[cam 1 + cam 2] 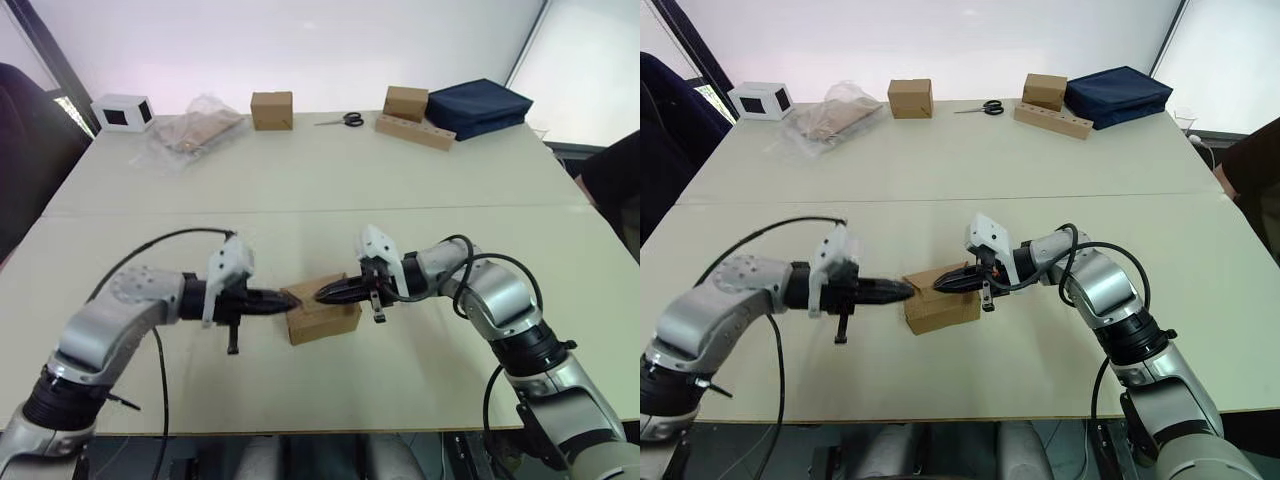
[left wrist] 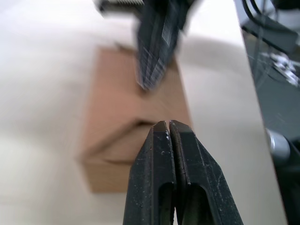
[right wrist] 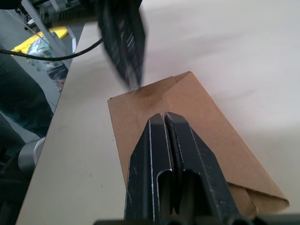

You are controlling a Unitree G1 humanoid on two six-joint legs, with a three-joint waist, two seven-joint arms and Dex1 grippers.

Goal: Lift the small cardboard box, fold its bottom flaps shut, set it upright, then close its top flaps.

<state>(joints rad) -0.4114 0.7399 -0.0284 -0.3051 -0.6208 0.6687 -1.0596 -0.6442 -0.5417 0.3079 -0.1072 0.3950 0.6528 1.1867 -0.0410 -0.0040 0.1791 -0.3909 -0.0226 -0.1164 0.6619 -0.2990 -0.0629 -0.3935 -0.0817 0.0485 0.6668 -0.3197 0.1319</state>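
Note:
The small cardboard box (image 1: pixel 325 318) rests on the white table (image 1: pixel 320 190) near its front middle, plain brown with its flaps folded flat on top. My left gripper (image 1: pixel 290 300) reaches in from the left, shut, its tips at the box's left top edge. My right gripper (image 1: pixel 322 294) comes in from the right, shut as well, its tips over the box's top. The two sets of tips almost meet above the box. The left wrist view shows the box (image 2: pixel 136 126) just past my shut fingers (image 2: pixel 159 154); the right wrist view shows the box (image 3: pixel 197 122) under my shut fingers (image 3: pixel 161 145).
At the table's far edge sit a white box with a black face (image 1: pixel 122 111), a clear plastic bag (image 1: pixel 195 128), two small brown cartons (image 1: pixel 272 110) (image 1: pixel 405 102), scissors (image 1: pixel 343 120), a wooden block (image 1: pixel 415 131) and a navy pouch (image 1: pixel 478 105).

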